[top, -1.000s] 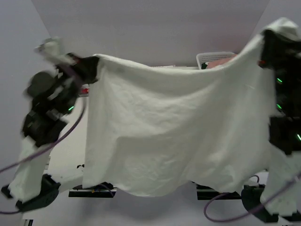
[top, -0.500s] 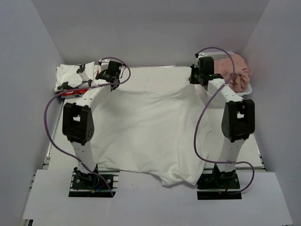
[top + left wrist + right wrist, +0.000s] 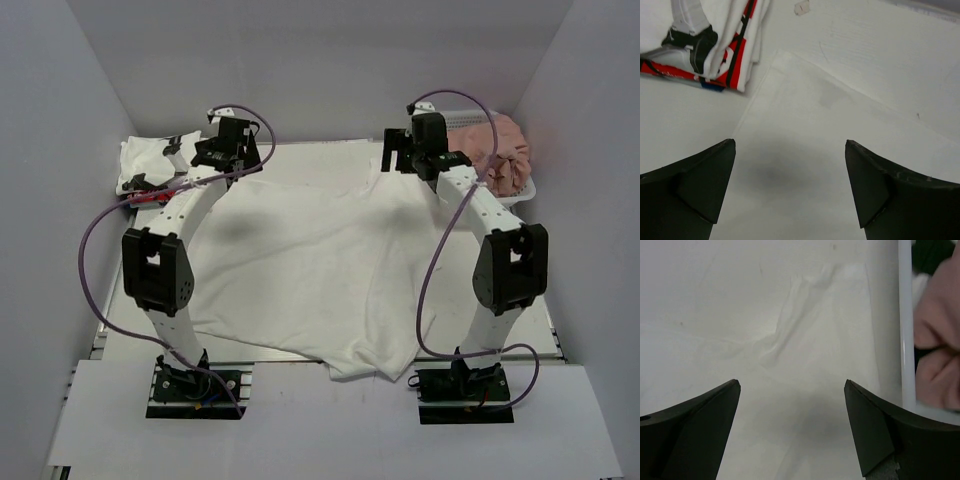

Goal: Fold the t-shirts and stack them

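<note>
Two pincers hover over the far edge of the large white t-shirt, which lies spread on the worktop between the arms. The left pincer stands with its fingers wide apart above the shirt's far-left corner, gripping nothing. The right pincer is likewise spread and empty, above a creased patch of cloth at the far right, just beside the basket that holds a pink t-shirt. A folded stack, white with black patches over red, sits at the far left, just beside the shirt's corner.

The step in hand looks like flattening the shirt before the first fold. To do it well, each pincer should probably come down on a single layer at the outer edge, not pinch two layers together. The far-right crease and the rumpled hem at the near edge want pulling smooth first. Both sides should then be drawn evenly, so the fold line runs straight and the cloth stays apart from the stack and basket.
</note>
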You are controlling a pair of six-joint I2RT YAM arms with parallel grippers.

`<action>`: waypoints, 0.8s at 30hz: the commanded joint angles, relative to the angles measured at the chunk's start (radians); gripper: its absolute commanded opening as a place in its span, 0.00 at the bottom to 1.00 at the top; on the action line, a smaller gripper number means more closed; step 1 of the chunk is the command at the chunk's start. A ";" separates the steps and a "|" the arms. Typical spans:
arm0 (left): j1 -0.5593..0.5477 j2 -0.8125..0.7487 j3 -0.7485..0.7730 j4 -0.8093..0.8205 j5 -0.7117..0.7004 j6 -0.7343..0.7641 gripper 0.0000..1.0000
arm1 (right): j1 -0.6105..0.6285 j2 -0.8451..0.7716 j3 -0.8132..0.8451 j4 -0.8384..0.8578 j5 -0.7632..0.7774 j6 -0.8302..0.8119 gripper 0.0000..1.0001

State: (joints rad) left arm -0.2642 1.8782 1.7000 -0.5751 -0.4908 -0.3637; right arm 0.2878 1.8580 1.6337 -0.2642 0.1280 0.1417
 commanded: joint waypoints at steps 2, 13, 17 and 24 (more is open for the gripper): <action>-0.012 -0.143 -0.211 0.052 0.121 -0.007 1.00 | 0.010 -0.130 -0.230 -0.126 0.068 0.174 0.90; -0.001 -0.105 -0.401 0.161 0.216 -0.069 1.00 | 0.002 -0.106 -0.477 -0.110 0.008 0.239 0.90; 0.008 -0.010 -0.367 0.172 0.178 -0.096 1.00 | -0.010 -0.013 -0.430 -0.125 0.070 0.228 0.90; 0.028 0.217 -0.196 0.117 0.147 -0.129 1.00 | -0.059 0.158 -0.309 -0.121 0.033 0.191 0.90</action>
State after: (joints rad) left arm -0.2539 2.0483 1.4166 -0.4362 -0.3119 -0.4633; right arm 0.2646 1.9385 1.2892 -0.3973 0.1909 0.3466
